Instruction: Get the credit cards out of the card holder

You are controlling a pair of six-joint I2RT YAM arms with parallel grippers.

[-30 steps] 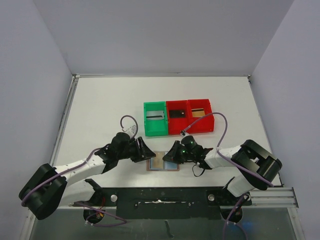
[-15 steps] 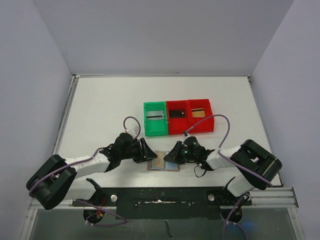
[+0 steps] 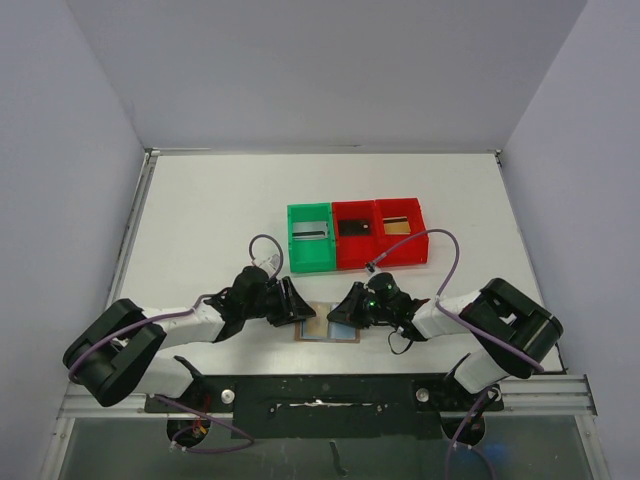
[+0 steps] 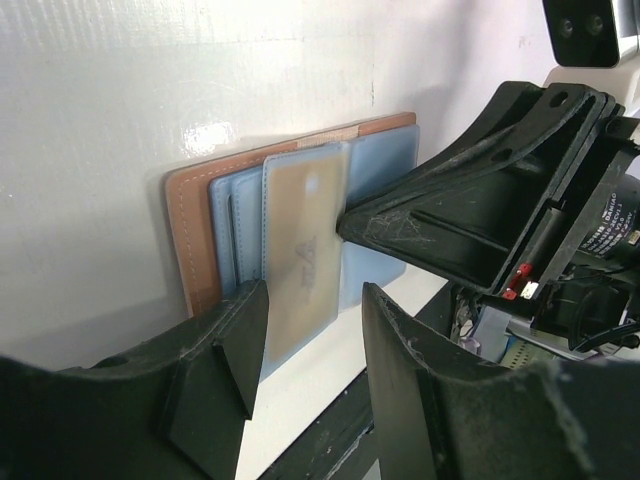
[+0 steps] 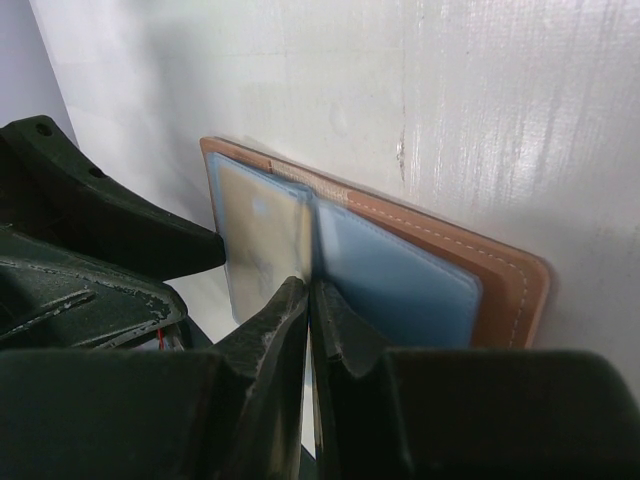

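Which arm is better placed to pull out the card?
Left. The left gripper is open astride the holder's flap with the tan window, ready to close. The right gripper is shut, its tip at the holder's middle, seemingly pinning it.

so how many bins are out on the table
3, side by side in a row beyond the card holder: the green bin on the left, the middle red bin, and the right red bin. None looks hidden.
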